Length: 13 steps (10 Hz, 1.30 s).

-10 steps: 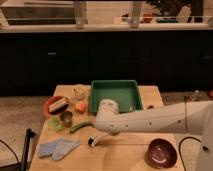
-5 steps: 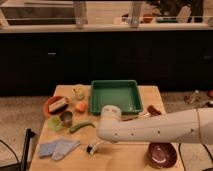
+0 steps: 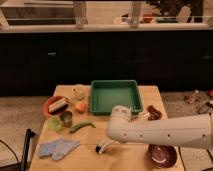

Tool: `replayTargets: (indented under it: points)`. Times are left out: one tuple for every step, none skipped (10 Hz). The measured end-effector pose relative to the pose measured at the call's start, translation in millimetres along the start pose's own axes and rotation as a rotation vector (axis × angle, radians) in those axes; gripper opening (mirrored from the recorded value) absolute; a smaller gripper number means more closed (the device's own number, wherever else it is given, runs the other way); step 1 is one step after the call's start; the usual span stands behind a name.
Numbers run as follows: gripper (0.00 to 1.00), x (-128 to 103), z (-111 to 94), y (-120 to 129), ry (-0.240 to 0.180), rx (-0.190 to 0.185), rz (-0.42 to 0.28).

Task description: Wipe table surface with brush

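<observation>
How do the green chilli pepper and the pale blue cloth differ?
The chilli pepper is green, slim and curved; the cloth is pale blue, flat and wider. The chilli pepper lies farther back; the cloth lies nearer the front edge. Both rest on the table, left of the gripper, which is low over the tabletop.

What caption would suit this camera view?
The gripper holds the brush down at the table surface, near the cloth.

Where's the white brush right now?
The slim white-handled brush is at the front middle of the tan wooden table, right of the pale blue cloth, held by the gripper under the white arm.
</observation>
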Motion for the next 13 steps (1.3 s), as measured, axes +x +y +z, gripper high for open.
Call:
replayTargets:
  points:
    - [0.00,5,6,-5,0.014,-0.012,0.015]
    - [0.00,9,11,-12,0.023,-0.018,0.026]
    - [0.00,13,14,-18,0.030,-0.022,0.041]
    - [0.00,17,18,-25,0.031,-0.024,0.059]
    - [0.00,16,21,-35,0.019,-0.030,0.061]
    - [0.00,11,23,-42,-0.008,-0.037,0.057]
    - [0.00,2,24,-47,-0.048,-0.046,0.051]
    - [0.00,-12,21,-53,-0.089,-0.043,0.033]
    - [0.00,-28,18,-57,-0.131,-0.041,0.009]
    - [0.00,-38,14,-57,-0.160,-0.039,-0.012]
    - [0.00,-49,7,-52,-0.199,-0.034,-0.041]
    - [0.00,-53,3,-45,-0.216,-0.030,-0.060]
    - [0.00,-56,-4,-31,-0.233,-0.026,-0.081]
